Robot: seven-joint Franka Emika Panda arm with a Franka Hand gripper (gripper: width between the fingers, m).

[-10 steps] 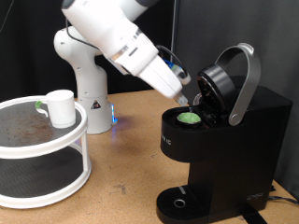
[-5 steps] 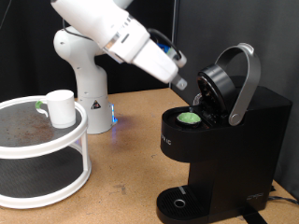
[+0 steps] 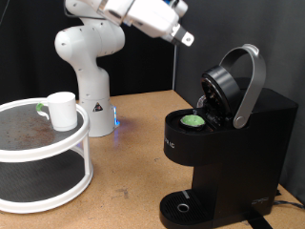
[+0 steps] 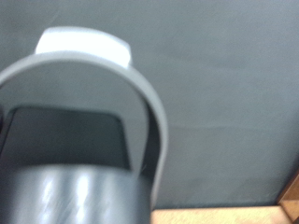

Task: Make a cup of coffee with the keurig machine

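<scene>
Exterior view: the gripper [image 3: 183, 38] is being held high, well above the keurig machine [image 3: 224, 143], whose lid is standing open with a green-topped pod [image 3: 193, 120] seated inside. Whether the fingers are spread or pressed together cannot be told. The cup [image 3: 62, 110] is being kept on a round white rack [image 3: 48, 176] at the exterior view's left.
</scene>
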